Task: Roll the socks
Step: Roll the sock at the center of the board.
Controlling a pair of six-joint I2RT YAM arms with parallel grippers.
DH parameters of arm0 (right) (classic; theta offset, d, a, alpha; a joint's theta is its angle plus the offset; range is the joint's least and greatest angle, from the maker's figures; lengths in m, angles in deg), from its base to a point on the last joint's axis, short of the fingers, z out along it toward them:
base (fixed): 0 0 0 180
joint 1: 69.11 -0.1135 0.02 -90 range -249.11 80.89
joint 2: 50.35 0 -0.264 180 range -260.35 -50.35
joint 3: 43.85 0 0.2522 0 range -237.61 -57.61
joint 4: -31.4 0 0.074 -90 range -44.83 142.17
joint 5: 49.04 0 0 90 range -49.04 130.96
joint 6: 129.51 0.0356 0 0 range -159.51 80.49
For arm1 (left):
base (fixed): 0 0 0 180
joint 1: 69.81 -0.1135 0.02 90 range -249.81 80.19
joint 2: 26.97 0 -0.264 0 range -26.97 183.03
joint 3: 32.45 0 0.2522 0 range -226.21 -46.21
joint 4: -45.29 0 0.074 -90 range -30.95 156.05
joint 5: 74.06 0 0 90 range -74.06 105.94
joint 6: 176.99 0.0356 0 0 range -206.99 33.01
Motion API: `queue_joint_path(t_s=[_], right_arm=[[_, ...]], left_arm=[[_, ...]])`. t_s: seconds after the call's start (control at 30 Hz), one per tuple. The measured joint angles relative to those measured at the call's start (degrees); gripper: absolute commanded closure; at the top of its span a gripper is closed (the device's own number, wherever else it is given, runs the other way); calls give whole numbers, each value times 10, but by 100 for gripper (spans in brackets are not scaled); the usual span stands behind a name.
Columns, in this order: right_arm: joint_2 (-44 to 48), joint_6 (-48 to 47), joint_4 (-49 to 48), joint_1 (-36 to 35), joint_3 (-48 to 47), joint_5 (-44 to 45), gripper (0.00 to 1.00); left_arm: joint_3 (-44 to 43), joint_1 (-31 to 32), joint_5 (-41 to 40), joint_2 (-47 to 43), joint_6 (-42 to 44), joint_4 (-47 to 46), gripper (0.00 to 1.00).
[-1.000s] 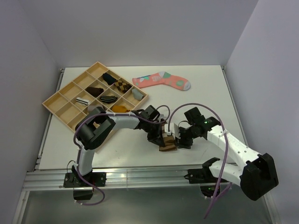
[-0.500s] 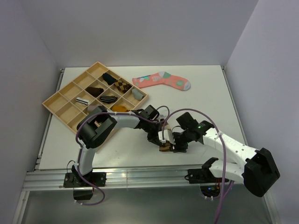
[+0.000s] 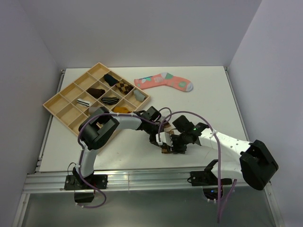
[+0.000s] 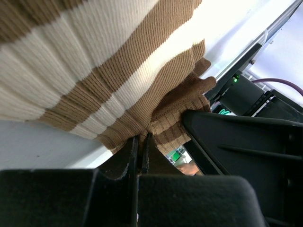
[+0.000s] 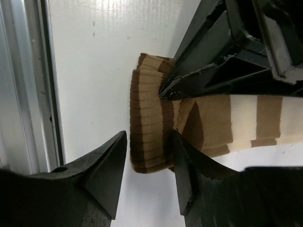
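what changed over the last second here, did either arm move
The right gripper swung left toward the left gripper and now straddles the folded end of the brown sock, jaws open, not clamped. The left gripper stayed in place, shut on the brown sock. The pink sock and the tray of rolled socks did not move.

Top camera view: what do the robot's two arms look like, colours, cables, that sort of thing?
Both the left arm and right arm have white links with bulky black joint housings. A purple cable loops along each. A green light glows near the right arm's wrist. The right gripper has black wedge-shaped fingers.
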Motion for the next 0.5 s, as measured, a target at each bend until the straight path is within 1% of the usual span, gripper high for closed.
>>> queue_joint_path(t_s=[0.1,0.13,0.17,0.23,0.27,0.33,0.37,0.5], right_arm=[[-9,16,-13,-1,0,5,54],[-11,21,-15,-1,0,6,56],[-13,26,-16,-1,0,6,62],[-21,36,-19,-1,0,8,69],[-26,42,-21,-1,0,10,72],[-32,53,-24,0,0,12,74],[-34,58,-26,0,0,13,76],[-45,70,-25,13,-6,0,78]], left_arm=[[0,0,1,0,-3,-3,99],[0,0,1,0,-4,-4,97],[0,0,1,0,-7,-5,96],[3,-1,2,0,-12,-12,93],[7,-1,3,0,-16,-18,88],[19,-3,6,-3,-27,-38,83],[29,-4,6,-6,-33,-50,80],[84,-7,-14,-36,-72,-121,75]])
